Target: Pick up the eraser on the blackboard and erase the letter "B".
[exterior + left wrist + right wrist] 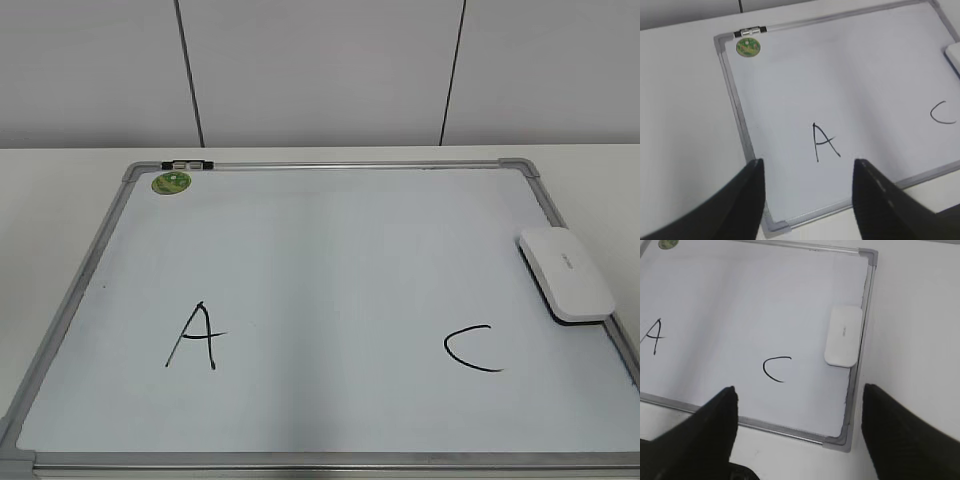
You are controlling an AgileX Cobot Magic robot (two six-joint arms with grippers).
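Observation:
The blackboard (330,250) is a white dry-erase board with a silver frame, lying flat on the table. It bears a black "A" (194,336) at the left and a black "C" (470,348) at the right. No letter "B" shows between them; that area is blank white. The white eraser (565,273) lies on the board's right edge, also in the right wrist view (843,336). My left gripper (807,172) is open and empty above the board's near left corner. My right gripper (797,400) is open and empty above the near right corner. Neither gripper shows in the exterior view.
A round green sticker (171,183) and a small black-and-white clip (187,163) sit at the board's far left corner. The white table (60,200) surrounds the board. A grey panelled wall (320,70) stands behind.

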